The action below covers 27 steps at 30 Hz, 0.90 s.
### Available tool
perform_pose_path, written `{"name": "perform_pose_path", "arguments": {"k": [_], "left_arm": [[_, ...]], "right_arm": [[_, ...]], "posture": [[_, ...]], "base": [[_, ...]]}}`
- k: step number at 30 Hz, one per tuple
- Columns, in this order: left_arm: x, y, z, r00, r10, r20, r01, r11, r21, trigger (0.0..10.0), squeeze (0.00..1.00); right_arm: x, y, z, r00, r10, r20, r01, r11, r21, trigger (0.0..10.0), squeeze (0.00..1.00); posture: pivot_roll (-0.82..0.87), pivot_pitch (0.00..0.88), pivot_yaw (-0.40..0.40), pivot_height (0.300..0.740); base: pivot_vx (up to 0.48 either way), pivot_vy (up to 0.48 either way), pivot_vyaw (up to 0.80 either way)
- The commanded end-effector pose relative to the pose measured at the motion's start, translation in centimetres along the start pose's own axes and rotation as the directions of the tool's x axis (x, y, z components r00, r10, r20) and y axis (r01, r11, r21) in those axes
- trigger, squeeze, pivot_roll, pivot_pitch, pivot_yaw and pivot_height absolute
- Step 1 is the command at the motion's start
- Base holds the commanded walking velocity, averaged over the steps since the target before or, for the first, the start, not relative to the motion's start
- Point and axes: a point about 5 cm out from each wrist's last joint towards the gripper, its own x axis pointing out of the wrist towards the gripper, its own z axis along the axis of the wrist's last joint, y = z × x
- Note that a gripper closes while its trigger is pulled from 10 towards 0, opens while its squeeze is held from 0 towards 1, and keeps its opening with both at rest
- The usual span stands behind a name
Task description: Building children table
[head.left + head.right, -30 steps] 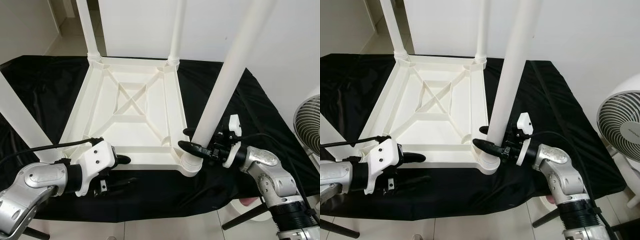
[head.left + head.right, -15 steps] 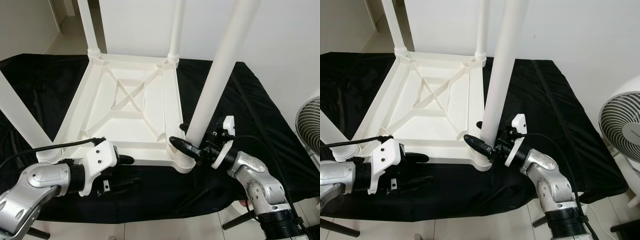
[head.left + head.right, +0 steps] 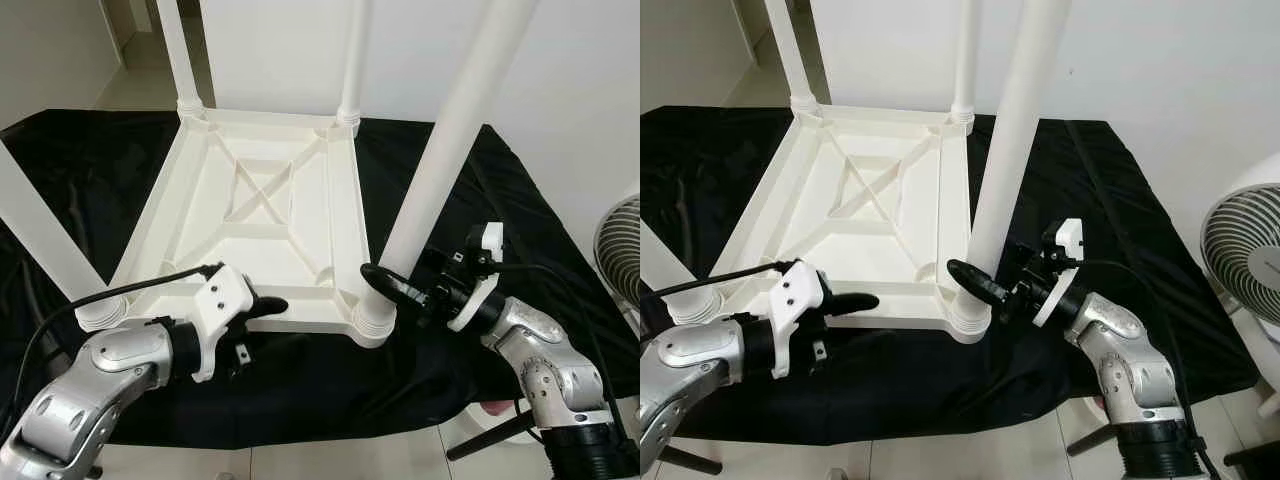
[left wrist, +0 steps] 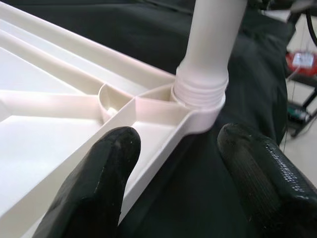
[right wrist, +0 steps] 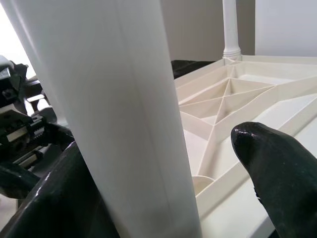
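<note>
A: How many legs can you count on the upturned white table (image 3: 270,215)?

B: Four. It lies top-down on the black cloth (image 3: 90,160). Two far legs stand at about 11 and 12 o'clock of the frame, one (image 3: 175,50) on the left corner and one (image 3: 352,55) on the right. A third leg (image 3: 40,240) leans out at 9 o'clock, and the near-right leg (image 3: 440,160) rises from the corner at about 4 o'clock.

A: And the two grippers?

B: The right gripper (image 3: 395,285) sits at the base of that near-right leg, its two black fingers spread with the leg between them; the right wrist view shows one finger (image 5: 277,168) standing off the white tube, so whether it is clamped I cannot tell. The left gripper (image 3: 262,318) is at 7 o'clock on the table's near edge, fingers parted and straddling the rim: one finger (image 4: 106,168) over the frame, the other (image 4: 257,163) outside over the cloth.

A: Anything else nearby?

B: One white fan (image 3: 1245,250) at 3 o'clock, beside the cloth.
</note>
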Motion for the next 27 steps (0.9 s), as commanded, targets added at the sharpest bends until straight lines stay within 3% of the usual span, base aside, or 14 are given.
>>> {"name": "perform_pose_path", "arguments": {"k": [1,8,14,15,16,17,21,27], "left_arm": [[0.5,0.2,-0.6,0.999,0.047,-0.026,-0.048,0.998,-0.029,10.0,0.0],[1.5,0.8,-0.4,0.99,0.139,-0.001,-0.138,0.988,-0.067,10.0,0.0],[2.0,1.1,-0.2,0.974,0.228,-0.011,-0.228,0.971,-0.073,10.0,0.0],[2.3,1.1,-0.3,0.968,0.252,-0.021,-0.253,0.965,-0.077,10.0,0.0],[2.3,1.1,-0.3,0.968,0.252,-0.021,-0.253,0.965,-0.077,10.0,0.0],[2.6,0.8,-0.7,0.961,0.274,-0.033,-0.276,0.958,-0.077,10.0,0.0],[3.1,0.0,-1.3,0.961,0.271,-0.045,-0.274,0.959,-0.07,10.0,0.0],[3.2,-1.3,-1.3,0.984,0.179,-0.019,-0.179,0.982,-0.055,10.0,0.0]], "right_arm": [[0.0,-0.1,-0.7,0.999,-0.018,-0.048,0.018,1.0,-0.012,10.0,0.0],[0.5,0.2,-1.2,0.997,-0.003,-0.083,-0.001,0.999,-0.048,10.0,0.0],[0.5,0.5,-1.3,0.994,0.047,-0.096,-0.048,0.999,-0.009,10.0,0.0],[0.4,0.6,-1.4,0.994,0.049,-0.103,-0.051,0.999,-0.016,3.8,0.0],[0.4,0.6,-1.4,0.994,0.049,-0.103,-0.051,0.999,-0.016,3.8,0.0],[0.4,0.7,-1.8,0.994,0.033,-0.108,-0.035,0.999,-0.014,0.0,0.0],[0.6,0.9,-2.7,0.991,-0.026,-0.13,0.025,1.0,-0.011,0.0,0.0],[1.1,1.0,-3.4,0.98,-0.123,-0.156,0.122,0.992,-0.014,0.0,0.0]], "posture": [[0.03,0.086,-0.002,0.74],[0.03,0.069,-0.002,0.74],[0.02,0.064,-0.004,0.74],[0.02,0.064,-0.006,0.74],[0.02,0.064,-0.006,0.74],[0.03,0.064,-0.019,0.74],[0.03,0.063,-0.035,0.74],[0.04,0.062,-0.053,0.74]], "base": [[0.0,0.0,0.0],[0.0,0.0,0.0],[0.0,0.0,0.0],[0.0,0.0,0.0],[0.0,0.0,0.0],[0.0,0.0,0.0],[0.0,0.0,0.0],[0.0,0.0,0.0]]}}
